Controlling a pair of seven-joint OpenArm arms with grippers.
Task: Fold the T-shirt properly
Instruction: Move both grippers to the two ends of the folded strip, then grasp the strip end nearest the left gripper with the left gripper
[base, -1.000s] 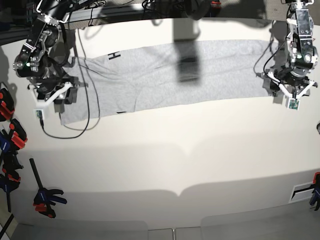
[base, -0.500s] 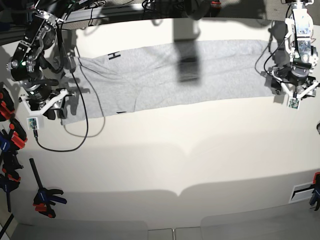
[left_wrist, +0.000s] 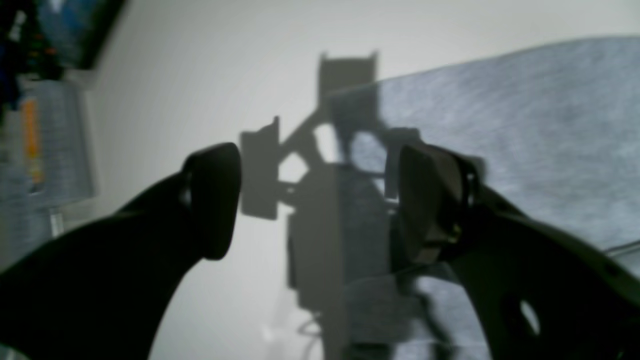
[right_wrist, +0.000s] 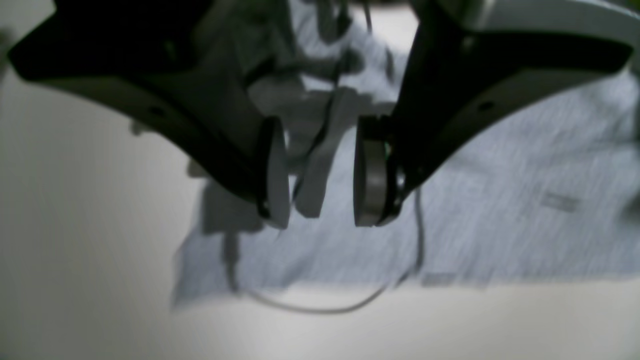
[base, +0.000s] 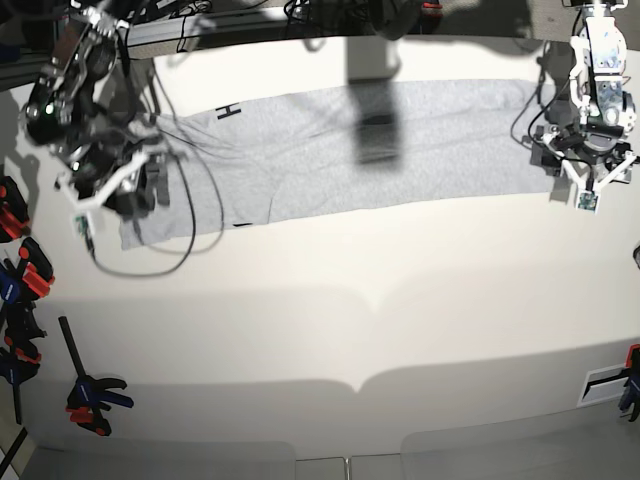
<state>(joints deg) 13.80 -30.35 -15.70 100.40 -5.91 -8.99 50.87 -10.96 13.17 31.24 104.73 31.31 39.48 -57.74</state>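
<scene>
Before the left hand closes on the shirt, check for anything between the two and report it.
Nothing visible stands between the left hand and the shirt. Its jaws are open above the shirt's end, one over the cloth, the other over bare table; only their shadow falls between.
</scene>
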